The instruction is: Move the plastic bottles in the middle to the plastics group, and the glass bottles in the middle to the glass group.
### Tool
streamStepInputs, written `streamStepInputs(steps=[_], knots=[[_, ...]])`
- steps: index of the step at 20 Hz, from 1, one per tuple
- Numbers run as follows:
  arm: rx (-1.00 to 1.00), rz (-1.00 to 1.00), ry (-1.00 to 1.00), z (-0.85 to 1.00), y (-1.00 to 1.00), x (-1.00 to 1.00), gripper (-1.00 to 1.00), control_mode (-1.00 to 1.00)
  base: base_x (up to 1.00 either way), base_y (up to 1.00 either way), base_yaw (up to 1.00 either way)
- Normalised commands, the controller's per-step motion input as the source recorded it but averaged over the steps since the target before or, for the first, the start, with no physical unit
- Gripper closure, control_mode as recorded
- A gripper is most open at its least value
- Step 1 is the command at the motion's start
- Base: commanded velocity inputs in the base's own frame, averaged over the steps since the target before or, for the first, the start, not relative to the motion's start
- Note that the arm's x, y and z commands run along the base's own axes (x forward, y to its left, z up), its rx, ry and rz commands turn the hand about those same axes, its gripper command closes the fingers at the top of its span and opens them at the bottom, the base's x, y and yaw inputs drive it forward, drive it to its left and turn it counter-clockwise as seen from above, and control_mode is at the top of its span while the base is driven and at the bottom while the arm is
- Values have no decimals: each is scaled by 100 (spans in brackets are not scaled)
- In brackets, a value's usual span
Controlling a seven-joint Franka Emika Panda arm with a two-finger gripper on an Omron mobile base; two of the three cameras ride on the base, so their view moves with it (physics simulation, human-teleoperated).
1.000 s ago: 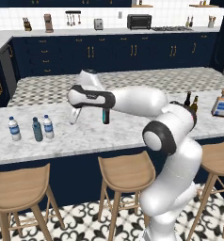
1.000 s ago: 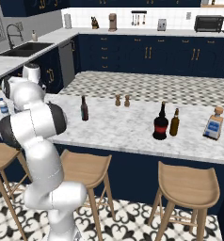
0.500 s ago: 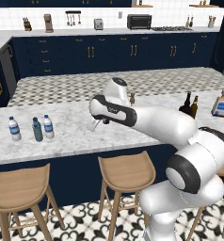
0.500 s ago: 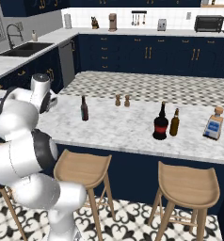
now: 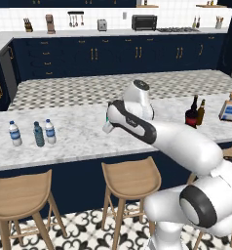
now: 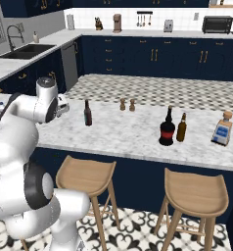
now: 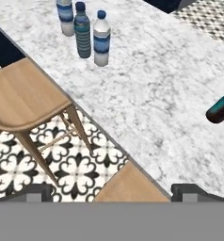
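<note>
**Glossy white arm, dark joints**

Pretty standard look here: the arm [image 5: 186, 146] is all smooth, rounded white shells, kinda glossy, with dark grey-black bands at each joint. The fat shoulder section has a big dark ring, and there's a round grey cap on the elbow.

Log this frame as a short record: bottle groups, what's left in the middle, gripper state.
plastics group: three small plastic bottles standing together
middle: slim dark brown bottle, upright, alone
glass end: fat black bottle beside amber bottle; flask apart
gripper: open, empty, over the counter
</note>
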Motion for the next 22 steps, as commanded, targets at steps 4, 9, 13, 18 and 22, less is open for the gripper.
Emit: streamStepInputs(steps=[4, 9, 13, 18, 22], knots=[[0, -23, 18, 31, -60, 29, -100, -100, 0, 0, 0], [1, -21, 11, 0, -52, 37, -100, -100, 0, 0, 0], [0, -9, 16, 0, -18, 66, -100, -100, 0, 0, 0], [-3, -4, 7, 0, 0, 40, -100, -100, 0, 0, 0], [-5, -4, 0, -7, 0, 24, -100, -100, 0, 0, 0]])
